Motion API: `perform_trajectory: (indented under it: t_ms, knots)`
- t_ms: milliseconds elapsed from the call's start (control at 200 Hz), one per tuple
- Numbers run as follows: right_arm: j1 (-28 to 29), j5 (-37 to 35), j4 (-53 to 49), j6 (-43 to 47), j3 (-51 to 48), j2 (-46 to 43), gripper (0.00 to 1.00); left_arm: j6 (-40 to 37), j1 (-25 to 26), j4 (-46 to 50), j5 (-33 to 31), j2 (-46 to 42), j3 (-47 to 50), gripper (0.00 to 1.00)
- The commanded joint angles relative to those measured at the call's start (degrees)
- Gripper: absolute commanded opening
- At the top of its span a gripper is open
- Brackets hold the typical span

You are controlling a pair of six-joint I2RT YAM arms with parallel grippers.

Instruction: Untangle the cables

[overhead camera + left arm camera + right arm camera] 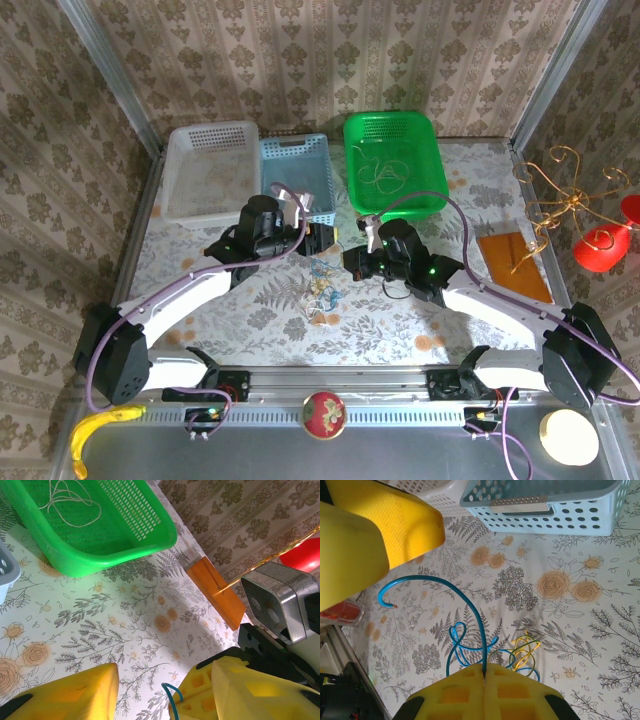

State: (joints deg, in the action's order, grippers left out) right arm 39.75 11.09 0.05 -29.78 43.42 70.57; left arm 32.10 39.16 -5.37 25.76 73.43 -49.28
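Observation:
A small tangle of blue and yellow cables (520, 652) lies on the flowered table between my two arms, and in the top view the cables (320, 292) sit just in front of both grippers. My right gripper (484, 672) is shut on one blue cable (465, 592), which arcs up and away to a free end at the left. My left gripper (150, 682) is open with my right gripper's tip showing between its yellow fingers (75, 695). A blue cable loop (172, 694) shows between them too. In the top view the left gripper (325, 238) and right gripper (352, 262) are close together.
Three baskets stand at the back: white (210, 132), pale blue (298, 148) and green (400, 207), the green one holding pale wires (385, 175). An orange block (512, 262) and a gold wire stand with red ornaments (595, 240) are at the right.

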Motion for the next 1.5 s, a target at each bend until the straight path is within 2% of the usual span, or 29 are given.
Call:
perform_trajectory:
  t_ms: [0,295,470,510,685,765,800,905,975,1045,1185,1490]
  knots:
    - [-0.3,-0.3,1.4,0.0,-0.3,-0.3,0.0,-1.3,0.6,1.2,0.6,0.2,-0.1,0.5]
    - [-0.3,-0.3,1.5,0.0,-0.3,-0.7,0.0,-1.6,0.8,1.2,-0.2,1.9,0.0,0.36]
    - [-0.3,-0.3,1.6,0.0,-0.4,-0.7,0.0,-1.6,0.9,1.2,0.0,2.7,-0.2,0.35]
    - [-0.3,-0.3,1.8,0.0,-0.4,-0.7,0.0,-1.6,0.9,1.1,0.0,2.8,-0.2,0.31]
    - [-0.4,-0.4,2.0,0.0,-0.6,-1.0,0.0,-1.2,0.9,0.6,-0.2,2.6,-0.6,0.0]
    - [-0.4,-0.3,2.7,0.0,-1.1,-1.1,0.0,-1.1,1.0,0.6,-0.1,2.1,-1.3,0.0]
    - [-0.5,-0.4,3.1,0.0,-1.4,-1.2,0.08,-1.1,1.2,0.7,-0.1,1.8,-1.7,0.0]
    - [-0.6,-0.9,5.5,0.0,-2.7,-1.5,0.42,-0.6,1.6,0.7,-0.1,0.4,-2.7,0.0]
    - [-0.6,-1.1,7.8,0.3,-3.8,-1.4,0.55,-0.2,1.9,0.7,-0.4,-0.5,-3.5,0.0]
    - [-0.6,-1.0,11.1,0.8,-5.1,-1.1,0.64,0.3,2.1,0.7,-0.5,-1.3,-4.2,0.0]
    - [-0.6,-0.7,17.3,1.9,-6.9,0.1,0.7,1.4,2.7,0.6,-1.1,-2.6,-5.6,0.0]
    - [-0.6,-3.4,24.6,2.8,-6.1,2.8,0.71,2.0,4.1,1.1,-1.7,-3.3,-8.5,0.0]
